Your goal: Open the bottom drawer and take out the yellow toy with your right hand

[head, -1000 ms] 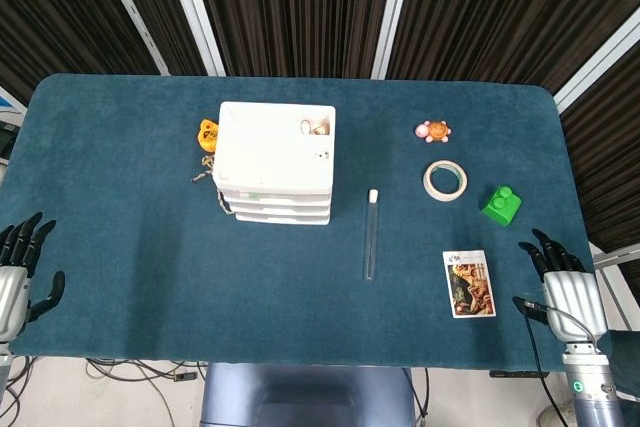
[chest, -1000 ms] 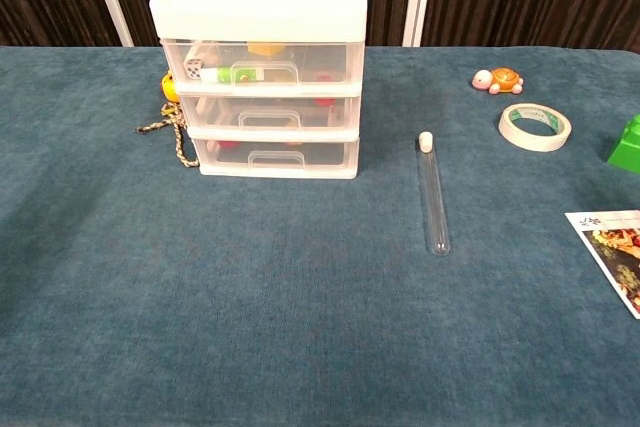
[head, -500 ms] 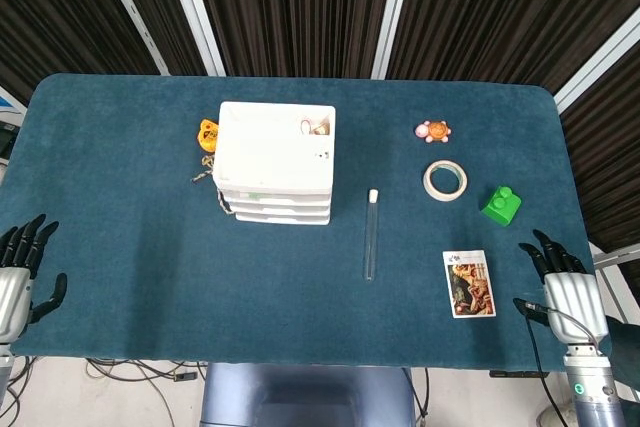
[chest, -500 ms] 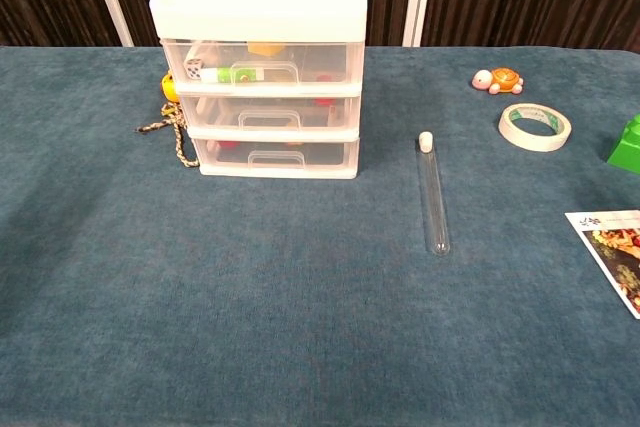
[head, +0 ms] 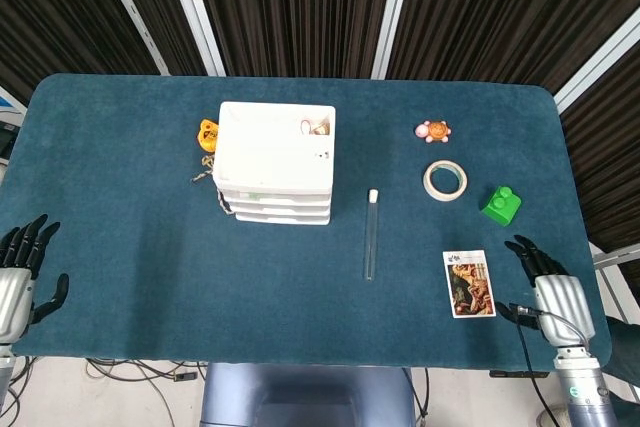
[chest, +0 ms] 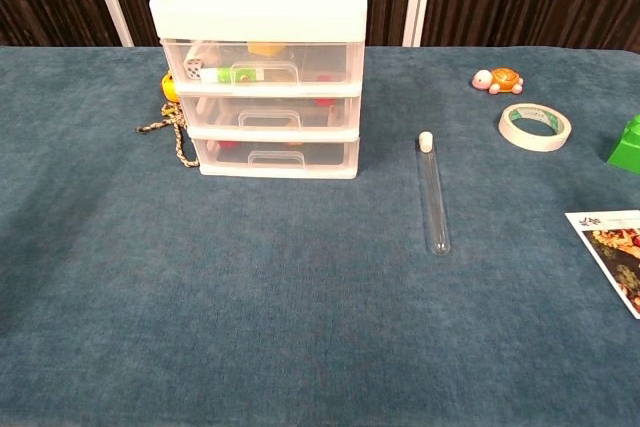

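Bottom drawer (chest: 275, 154): closed, lowest of three in the white drawer unit (head: 275, 160) on the desk (head: 130, 247).
Yellow toy: cannot tell it through the drawer's frosted front; only red shapes show there.
Right robot hand (head: 548, 283): released, fingers apart, holding nothing, at the desk's near right edge beside the picture card (head: 468, 283).
Left robot hand (head: 22, 272): released, fingers spread, at the near left edge.
Nearby: test tube (chest: 433, 193), tape roll (chest: 534, 126), turtle toy (chest: 497, 80), green block (head: 500, 204).
Writing: none readable.

One drawer unit (chest: 258, 62), three drawers; one test tube (chest: 433, 193), tape roll (chest: 534, 126), turtle (chest: 498, 80), card (head: 468, 283).
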You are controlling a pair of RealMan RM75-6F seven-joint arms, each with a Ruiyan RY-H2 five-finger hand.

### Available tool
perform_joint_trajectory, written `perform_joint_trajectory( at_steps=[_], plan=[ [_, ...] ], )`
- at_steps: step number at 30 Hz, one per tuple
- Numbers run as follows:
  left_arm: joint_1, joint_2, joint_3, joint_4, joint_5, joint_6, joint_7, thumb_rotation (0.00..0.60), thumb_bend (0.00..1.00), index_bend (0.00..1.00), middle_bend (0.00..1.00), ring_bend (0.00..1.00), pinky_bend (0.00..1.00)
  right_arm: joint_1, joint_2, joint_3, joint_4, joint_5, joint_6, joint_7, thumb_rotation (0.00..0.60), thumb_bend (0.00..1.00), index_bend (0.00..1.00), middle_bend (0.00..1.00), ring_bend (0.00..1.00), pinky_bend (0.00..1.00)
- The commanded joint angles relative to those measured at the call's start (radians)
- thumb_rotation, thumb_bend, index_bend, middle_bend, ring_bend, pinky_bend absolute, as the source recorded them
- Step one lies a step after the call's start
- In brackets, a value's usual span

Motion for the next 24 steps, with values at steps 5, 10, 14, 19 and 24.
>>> perform_joint_trajectory(
  at_steps=[5, 10, 14, 19, 24],
  plan=[
    [-0.001, 0.002, -0.006, 0.01, 0.002, 0.008, -0.011, 0.6, 0.48, 0.06, 0.0, 0.0, 0.0, 0.096, 0.061, -0.032, -0.131, -0.031, -0.189, 0.269, 0.6, 0.25, 0.17, 0.39, 0.51, 0.66],
    [-0.001, 0.003, -0.004, 0.014, 0.004, 0.006, -0.016, 0.6, 0.48, 0.06, 0.0, 0.0, 0.0, 0.19, 0.002, -0.003, -0.215, 0.016, -0.339, 0.421, 0.6, 0.35, 0.18, 0.58, 0.67, 0.8],
    [-0.002, 0.004, -0.004, 0.013, 0.004, 0.004, -0.016, 0.6, 0.48, 0.06, 0.0, 0.0, 0.0, 0.27, -0.053, 0.027, -0.21, 0.073, -0.464, 0.486, 0.6, 0.36, 0.14, 0.7, 0.72, 0.82],
    [-0.004, 0.005, -0.004, 0.013, 0.003, 0.0, -0.018, 0.6, 0.48, 0.06, 0.0, 0.0, 0.0, 0.363, -0.151, 0.073, -0.186, 0.212, -0.599, 0.415, 0.6, 0.37, 0.12, 0.84, 0.83, 0.93],
    [-0.005, 0.007, -0.004, 0.011, -0.002, -0.004, -0.023, 0.6, 0.48, 0.06, 0.0, 0.0, 0.0, 0.432, -0.251, 0.105, -0.143, 0.316, -0.672, 0.361, 0.6, 0.41, 0.07, 0.89, 0.89, 0.98]
  ],
)
